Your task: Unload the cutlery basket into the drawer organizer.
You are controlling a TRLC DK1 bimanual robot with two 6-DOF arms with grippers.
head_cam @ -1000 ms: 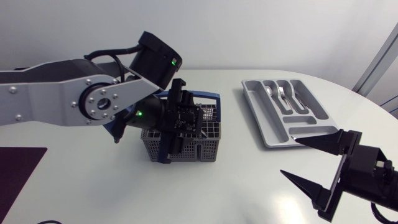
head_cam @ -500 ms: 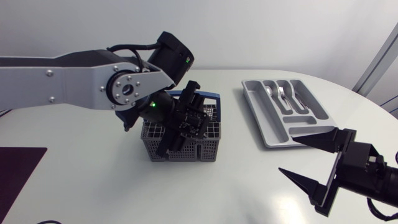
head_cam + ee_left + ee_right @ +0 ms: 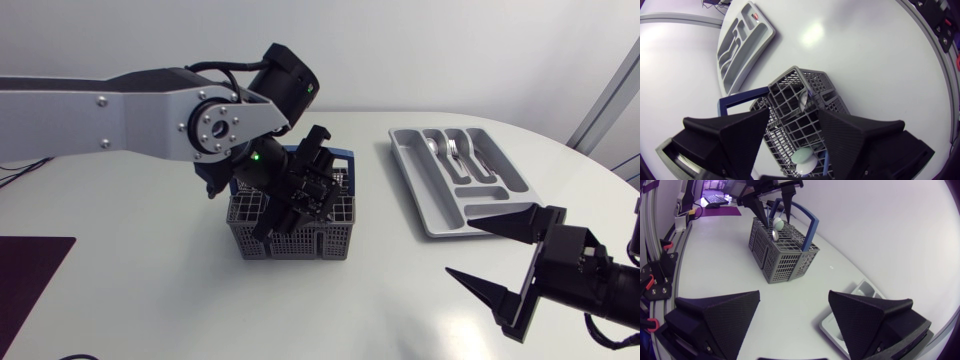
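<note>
While upright, grey mesh cutlery basket [image 3: 296, 238].

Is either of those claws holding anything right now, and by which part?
Nothing is held. The left gripper hangs open over the basket, fingers either side of a spoon; the right gripper is open and empty.

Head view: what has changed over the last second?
The silver-grey left arm swung rightward and farther back over the grey mesh cutlery basket, its open black left gripper tilting above it. Nothing grasped or released. Basket, grey drawer organizer and open right gripper stayed roughly put.
</note>
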